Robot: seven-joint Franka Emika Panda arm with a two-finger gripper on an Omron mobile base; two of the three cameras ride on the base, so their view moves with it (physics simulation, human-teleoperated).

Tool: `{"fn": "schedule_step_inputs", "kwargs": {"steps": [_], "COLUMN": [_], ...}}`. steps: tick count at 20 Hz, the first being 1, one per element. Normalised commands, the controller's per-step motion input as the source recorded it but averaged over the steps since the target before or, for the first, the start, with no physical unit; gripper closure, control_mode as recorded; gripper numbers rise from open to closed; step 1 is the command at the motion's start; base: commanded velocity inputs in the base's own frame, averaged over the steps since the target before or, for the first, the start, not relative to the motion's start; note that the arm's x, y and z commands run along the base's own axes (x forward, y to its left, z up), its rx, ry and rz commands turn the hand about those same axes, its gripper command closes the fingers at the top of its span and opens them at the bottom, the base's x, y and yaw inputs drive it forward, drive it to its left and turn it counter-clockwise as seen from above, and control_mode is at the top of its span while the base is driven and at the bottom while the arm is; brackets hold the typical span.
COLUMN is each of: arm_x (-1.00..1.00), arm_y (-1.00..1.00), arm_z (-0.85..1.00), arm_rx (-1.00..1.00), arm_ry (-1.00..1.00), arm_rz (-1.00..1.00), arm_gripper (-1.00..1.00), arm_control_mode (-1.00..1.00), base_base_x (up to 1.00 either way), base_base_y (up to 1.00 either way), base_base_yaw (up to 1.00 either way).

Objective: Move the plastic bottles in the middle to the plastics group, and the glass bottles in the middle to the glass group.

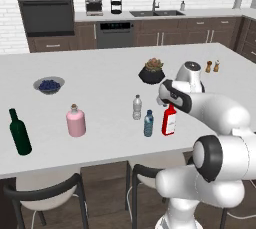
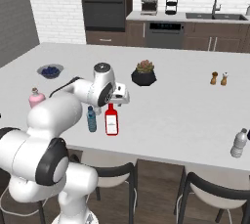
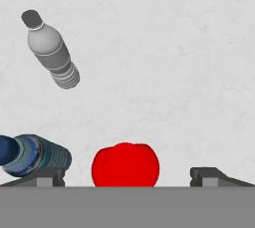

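Observation:
Three bottles stand mid-counter. The flat red glass bottle [image 1: 169,121] [image 2: 112,121] is directly under my gripper [image 1: 167,102] [image 2: 117,101]. From above, its red top [image 3: 125,165] lies between my open fingertips [image 3: 47,176], with a gap on each side and nothing held. Left of it stand the blue-tinted plastic bottle [image 1: 148,124] [image 2: 91,119] [image 3: 32,155] and the clear grey-capped plastic bottle [image 1: 137,107] [image 3: 50,50]. The glass group is at the counter's left: a dark green wine bottle [image 1: 20,133] and a squat pink bottle [image 1: 76,121] [image 2: 36,97].
A clear plastic bottle [image 2: 239,143] stands at the counter's far right near the front edge. A bowl of blueberries [image 1: 49,85], a potted plant [image 1: 152,70] and salt and pepper shakers [image 1: 212,66] sit farther back. Chairs are tucked under the front edge.

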Motion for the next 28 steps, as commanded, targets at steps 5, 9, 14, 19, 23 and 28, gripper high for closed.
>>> {"fn": "schedule_step_inputs", "kwargs": {"steps": [5,9,14,19,23,28], "arm_x": [0.16,0.02,-0.02,0.00,0.00,-0.02], "arm_y": [0.00,0.00,0.00,0.00,0.00,0.00], "arm_z": [-0.01,-0.03,0.00,0.00,0.00,0.00], "arm_rx": [0.00,0.00,0.00,0.00,0.00,0.00], "arm_ry": [0.00,0.00,0.00,0.00,0.00,0.00], "arm_rz": [0.00,0.00,0.00,0.00,0.00,0.00], "arm_gripper": [-1.00,-1.00,-1.00,-1.00,1.00,1.00], "arm_control_mode": [-1.00,-1.00,-1.00,-1.00,-1.00,-1.00], "base_base_x": [0.00,0.00,0.00,0.00,0.00,0.00], "base_base_y": [0.00,0.00,0.00,0.00,0.00,0.00], "base_base_yaw": [0.00,0.00,0.00,0.00,0.00,0.00]}}
